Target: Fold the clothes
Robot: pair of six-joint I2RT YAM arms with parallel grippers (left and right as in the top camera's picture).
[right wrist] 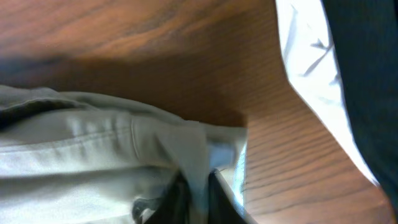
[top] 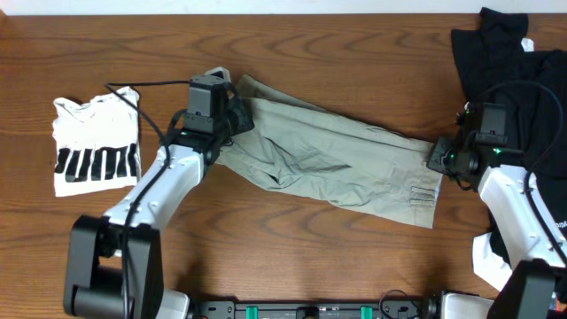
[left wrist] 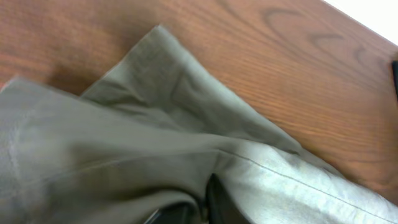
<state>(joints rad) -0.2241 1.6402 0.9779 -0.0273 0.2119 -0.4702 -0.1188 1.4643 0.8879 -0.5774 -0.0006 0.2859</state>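
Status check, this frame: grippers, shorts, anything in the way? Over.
Left gripper shut on shorts, left end. Right gripper shut on right end. Shorts folded in half lengthwise. White tee, black garments off to the sides.

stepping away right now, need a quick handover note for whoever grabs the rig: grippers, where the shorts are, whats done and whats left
Left gripper: shut on the left end of the shorts, with fabric bunched up at its fingers.
Right gripper: shut on the edge of the shorts' right end, close to the black garments.
Shorts: lying slantwise across the middle of the table, mostly flat.
White tee: lying apart at the far left.
Done: both ends are gripped.
Left: the remaining folds; the lengthwise one already shows.
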